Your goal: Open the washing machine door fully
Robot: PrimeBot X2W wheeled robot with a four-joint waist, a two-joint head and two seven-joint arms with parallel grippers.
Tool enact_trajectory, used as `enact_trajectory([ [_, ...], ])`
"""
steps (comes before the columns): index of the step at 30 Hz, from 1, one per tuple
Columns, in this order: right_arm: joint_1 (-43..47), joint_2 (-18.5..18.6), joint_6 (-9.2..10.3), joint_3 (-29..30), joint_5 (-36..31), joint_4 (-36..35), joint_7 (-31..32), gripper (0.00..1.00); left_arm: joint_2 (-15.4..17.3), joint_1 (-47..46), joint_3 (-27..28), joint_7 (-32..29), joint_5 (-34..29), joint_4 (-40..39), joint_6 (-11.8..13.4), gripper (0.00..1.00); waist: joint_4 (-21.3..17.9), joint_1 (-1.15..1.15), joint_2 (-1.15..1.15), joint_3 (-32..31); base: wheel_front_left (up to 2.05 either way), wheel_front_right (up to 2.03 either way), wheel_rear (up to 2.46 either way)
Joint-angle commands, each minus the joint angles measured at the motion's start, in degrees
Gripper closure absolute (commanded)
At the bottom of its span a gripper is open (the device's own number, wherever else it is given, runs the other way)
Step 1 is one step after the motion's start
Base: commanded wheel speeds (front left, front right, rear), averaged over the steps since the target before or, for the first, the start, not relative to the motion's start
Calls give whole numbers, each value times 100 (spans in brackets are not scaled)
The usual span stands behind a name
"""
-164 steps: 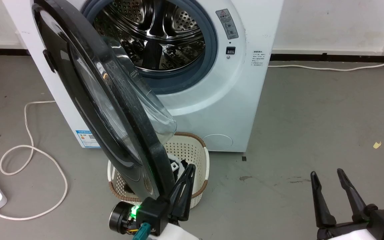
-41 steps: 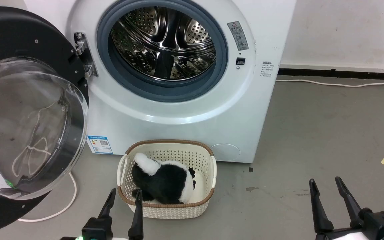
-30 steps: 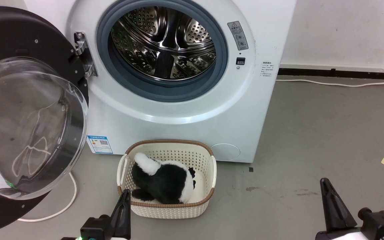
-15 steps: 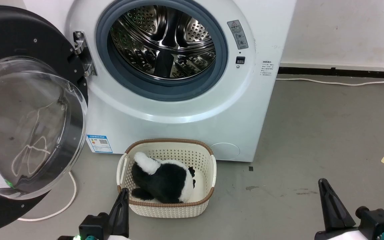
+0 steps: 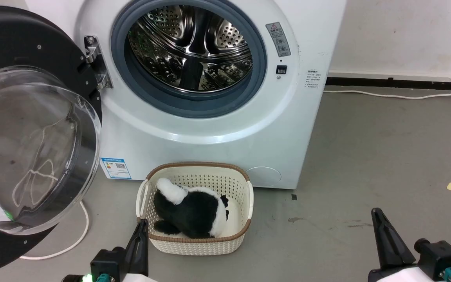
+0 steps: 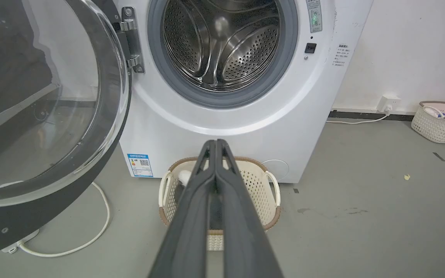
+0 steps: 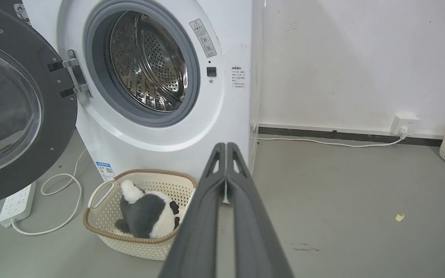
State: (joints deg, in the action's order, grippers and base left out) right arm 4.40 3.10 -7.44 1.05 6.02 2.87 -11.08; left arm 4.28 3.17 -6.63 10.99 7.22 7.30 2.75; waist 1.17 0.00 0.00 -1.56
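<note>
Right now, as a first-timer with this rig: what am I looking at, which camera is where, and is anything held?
It's a wheeled robot with two arms, each ending in a two-fingered gripper. One picture is from its head, looking down; the other two look along each wrist's fingers. The left gripper and right gripper are both shut, holding nothing. The washing machine door is swung wide to the left, baring the steel drum. On the floor before the white machine stands a basket with a black-and-white plush toy inside.
</note>
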Motion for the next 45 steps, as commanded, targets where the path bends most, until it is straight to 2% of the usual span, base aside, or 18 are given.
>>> enact_trajectory([
  [1, -68, -7, -1, -12, -50, -47, 42, 100, -28, -85, 32, -39, -53, -50, -33, 100, -2, 0, 0, 3, 0, 0, 0],
  [45, -245, -14, -3, -56, -311, -161, 547, 100, -81, -195, 331, -541, -371, -372, -148, 100, -56, 0, 0, 75, 0, 0, 0],
])
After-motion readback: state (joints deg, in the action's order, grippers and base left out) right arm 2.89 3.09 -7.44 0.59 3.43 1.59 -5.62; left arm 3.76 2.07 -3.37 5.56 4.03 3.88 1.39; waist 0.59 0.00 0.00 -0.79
